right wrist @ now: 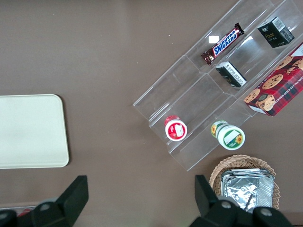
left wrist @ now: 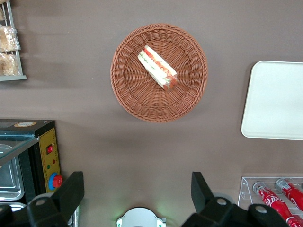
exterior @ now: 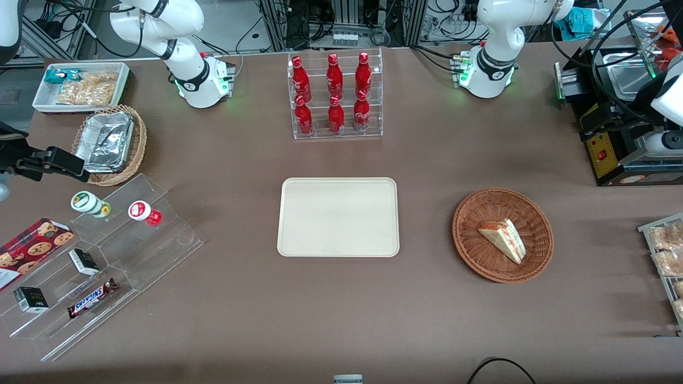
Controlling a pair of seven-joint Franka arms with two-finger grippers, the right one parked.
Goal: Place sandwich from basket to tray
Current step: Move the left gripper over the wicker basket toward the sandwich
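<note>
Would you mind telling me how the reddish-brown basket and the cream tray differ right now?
The basket is round, woven and reddish-brown; the tray is rectangular, smooth and cream. The basket holds the sandwich, while the tray holds nothing. Both sit flat on the brown table, and neither is touched by the left arm's hand, which hovers open above the table beside the basket.

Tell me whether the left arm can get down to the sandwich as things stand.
Probably yes: the open end effector hangs above the table beside the basket, and nothing covers the sandwich.

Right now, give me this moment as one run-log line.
stage: pre-grasp | gripper: open, high above table, apart from basket | sandwich: in basket | tray: bare
</note>
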